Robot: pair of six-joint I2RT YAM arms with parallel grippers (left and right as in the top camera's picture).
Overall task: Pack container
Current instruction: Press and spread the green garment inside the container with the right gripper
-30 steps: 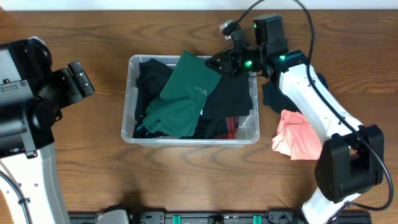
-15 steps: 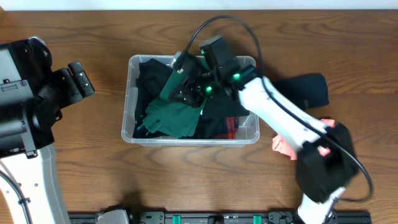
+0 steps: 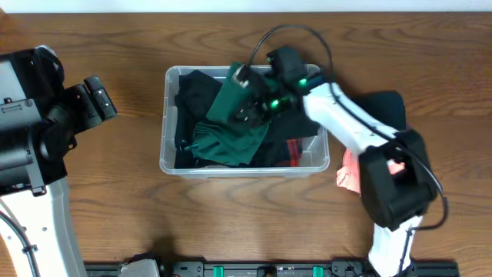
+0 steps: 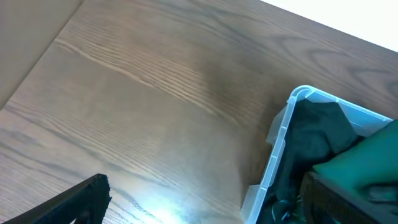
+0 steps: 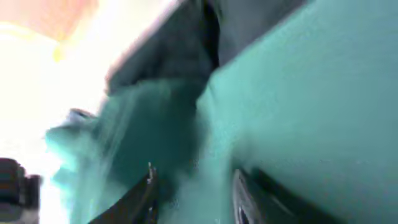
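Seems light, stiff, slippery: take clear container (image 3: 231,172) by rim beside right tool (image 3: 250,110), pressed into green garment (image 3: 227,138), grip untellable.

Even overhead light; blurred, overexposed right-wrist view

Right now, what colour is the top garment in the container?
The top garment is dark green; clearest in the overhead view.

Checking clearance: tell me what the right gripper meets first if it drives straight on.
The green folded cloth garment on top in the clear rectangular plastic container. It fills the wrist view just ahead of the right gripper; the blur hides whether they touch.
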